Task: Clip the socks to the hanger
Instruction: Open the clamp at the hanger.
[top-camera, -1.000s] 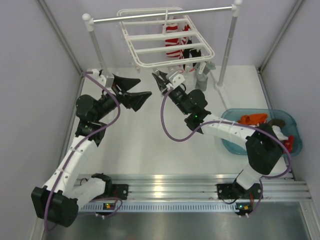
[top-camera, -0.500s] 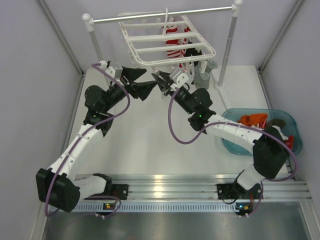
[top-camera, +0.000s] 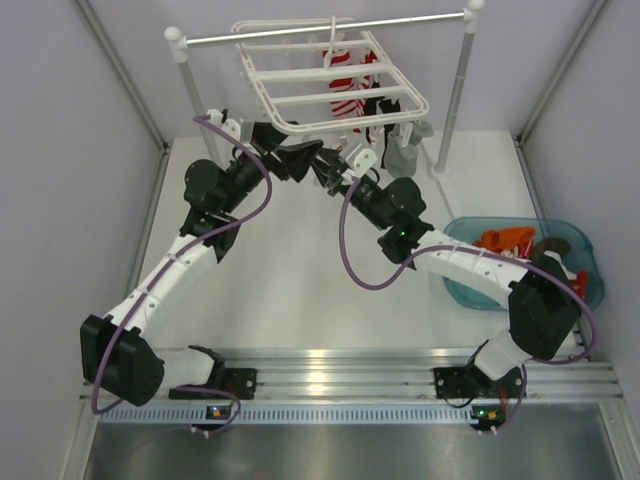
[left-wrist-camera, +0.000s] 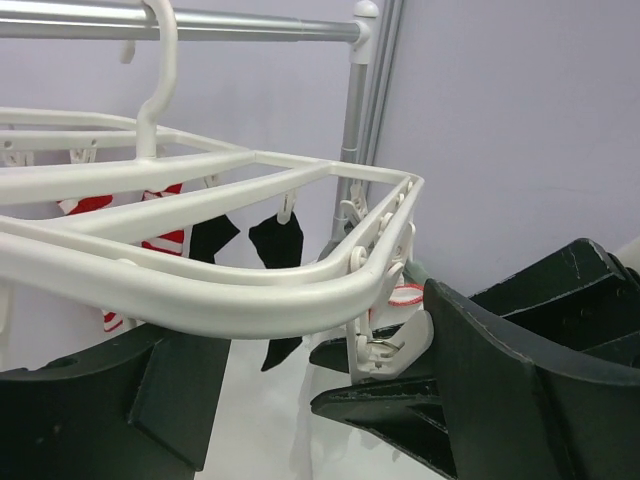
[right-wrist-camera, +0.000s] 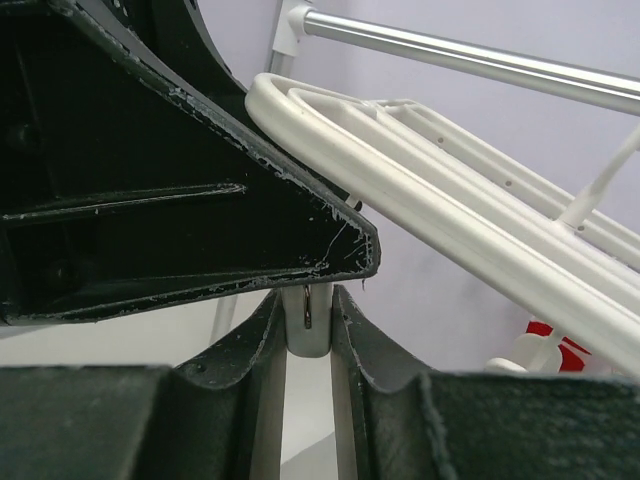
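two grippers meet under the hanger at its near edge, over the table at its far edge. left gripper has jaws apart around that edge; right gripper is clamped on a clip. socks hang behind.

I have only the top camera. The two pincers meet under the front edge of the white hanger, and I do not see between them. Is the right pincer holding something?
Observer: Yes. In the right wrist view, the right pincer is closed on a small white clip that hangs under the rim of the hanger.
Operator: Does the left pincer carry a sock?
Observer: No. The left wrist view shows the left pincer wide open, with no sock in it.
Operator: Through the bars I cannot count the black socks.
Observer: The left wrist view shows two black socks hanging side by side under the hanger, beyond the held clip.
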